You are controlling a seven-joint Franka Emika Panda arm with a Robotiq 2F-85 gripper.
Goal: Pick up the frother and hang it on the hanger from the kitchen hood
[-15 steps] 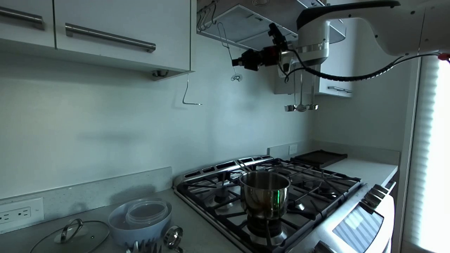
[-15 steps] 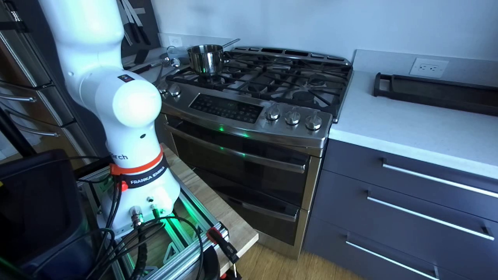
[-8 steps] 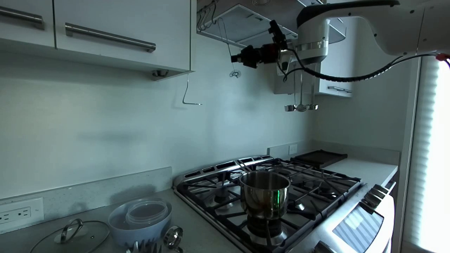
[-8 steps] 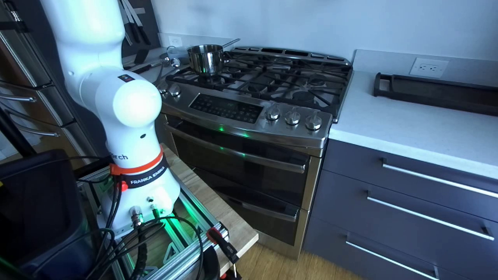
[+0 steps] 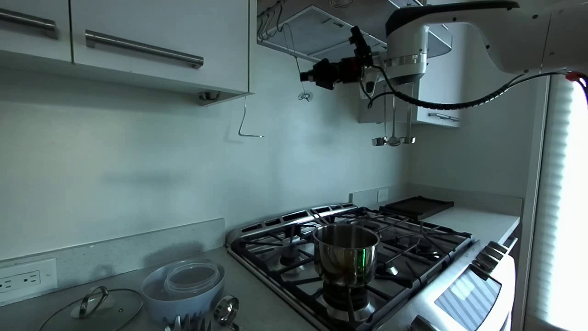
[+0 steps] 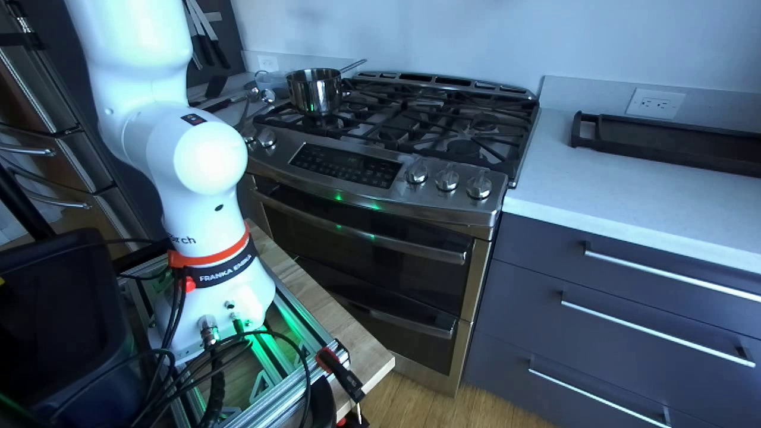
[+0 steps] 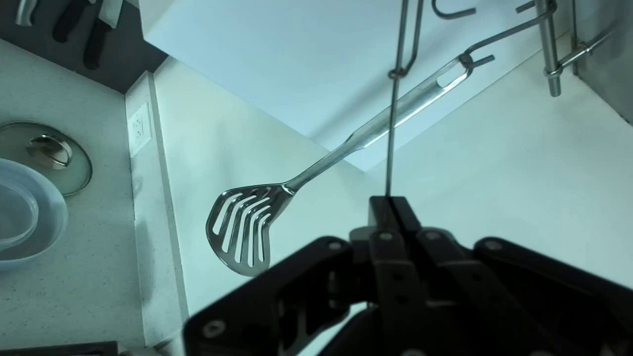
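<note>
Against one second earlier: frother (image 7: 391,141) slightly higher and closer to hooks (image 5: 278,19) in exterior view, near edge of kitchen hood (image 5: 330,32). Gripper (image 7: 390,201) clenched on frother's thin shaft, below hood. Frother's loop overlaps hood's underside in view; contact with hooks, cannot tell. Whisk end (image 5: 305,96) dangling below hood. Steel pot (image 5: 347,259) unmoved, well below hood.

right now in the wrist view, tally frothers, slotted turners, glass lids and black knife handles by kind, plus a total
Frother: 1
Slotted turner: 1
Glass lid: 1
Black knife handles: 2
Total: 5
</note>
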